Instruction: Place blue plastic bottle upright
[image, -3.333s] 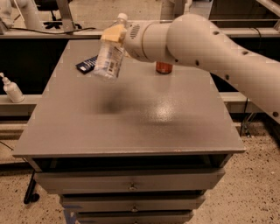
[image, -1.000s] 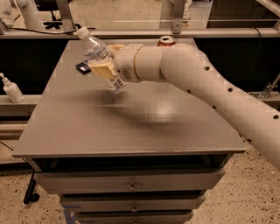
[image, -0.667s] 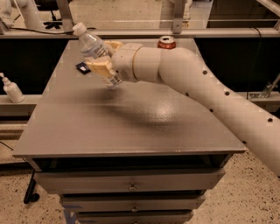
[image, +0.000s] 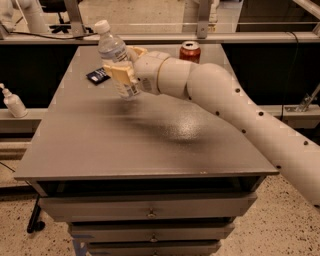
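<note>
The blue plastic bottle (image: 114, 54) is clear with a white cap and a pale label. It hangs just above the grey table (image: 150, 135) near the back left, almost upright, cap tilted slightly to the left. My gripper (image: 121, 72) is shut on the bottle's middle, its cream fingers (image: 117, 73) clamped around the label. The white arm reaches in from the lower right across the table.
A red soda can (image: 190, 51) stands at the table's back edge, right of the bottle. A small dark flat packet (image: 98, 76) lies left of the bottle. A white pump bottle (image: 12, 102) stands on a shelf off to the left. Drawers sit below the tabletop.
The bottle has swung from steeply tilted to nearly upright and has come lower over the table's back left. My gripper still holds it.
</note>
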